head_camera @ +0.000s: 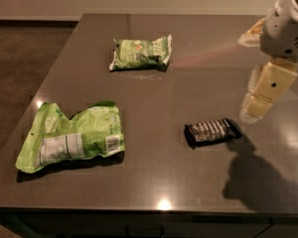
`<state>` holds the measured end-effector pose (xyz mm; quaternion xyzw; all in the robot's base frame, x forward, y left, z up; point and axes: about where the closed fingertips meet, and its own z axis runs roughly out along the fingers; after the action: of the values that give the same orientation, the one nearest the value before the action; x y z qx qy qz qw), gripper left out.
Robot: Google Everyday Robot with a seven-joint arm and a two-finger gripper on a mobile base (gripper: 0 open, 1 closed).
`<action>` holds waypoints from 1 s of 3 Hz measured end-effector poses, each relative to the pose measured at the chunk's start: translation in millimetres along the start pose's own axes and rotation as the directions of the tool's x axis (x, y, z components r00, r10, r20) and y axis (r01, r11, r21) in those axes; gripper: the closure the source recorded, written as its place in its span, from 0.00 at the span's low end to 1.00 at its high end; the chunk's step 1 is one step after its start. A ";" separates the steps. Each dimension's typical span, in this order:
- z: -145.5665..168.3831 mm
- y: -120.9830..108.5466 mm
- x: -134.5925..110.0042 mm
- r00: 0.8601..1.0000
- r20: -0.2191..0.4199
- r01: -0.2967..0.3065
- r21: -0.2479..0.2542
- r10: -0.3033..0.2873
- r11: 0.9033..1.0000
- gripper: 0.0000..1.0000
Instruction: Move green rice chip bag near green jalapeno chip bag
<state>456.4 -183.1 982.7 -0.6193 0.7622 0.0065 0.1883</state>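
Bag of rice chips (72, 138), the big wrinkled lime-green one, lies flat at the front left of the table (154, 182), label side up. The smaller, darker jalapeno chip bag (139, 52) rests further back near the middle, well apart from it. To the right sits a dark snack wrapper (212, 131). Just beyond that, the gripper (253, 110) hangs above the table's right side, far from both bags. Nothing is in its hold. It is fully open.

The job looks barely begun, as the first reach is not yet made. A good approach would cross over the dark wrapper without brushing it. It would then come down on a raised fold of the lime bag rather than its flat middle, since thin foil gives little to pinch. After that the bag should be lifted clear, because dragging could crumple it or let it slip.

The lime bag shows a white nutrition panel and a barcode, but the print is too small to read. The jalapeno bag carries a small red-and-white mark, and no brand name is legible. Pale lettering on the dark wrapper is unreadable too.
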 end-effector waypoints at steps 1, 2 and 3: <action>17.4 -1.0 -48.5 0.994 0.090 0.066 -0.011 -0.065 0.998 0.00; 43.9 3.2 -101.0 0.978 0.149 0.148 -0.009 -0.145 0.989 0.00; 75.9 13.5 -143.7 0.960 0.178 0.225 -0.035 -0.216 0.974 0.00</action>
<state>488.1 -26.2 951.6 -0.7024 0.6688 0.0603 0.2363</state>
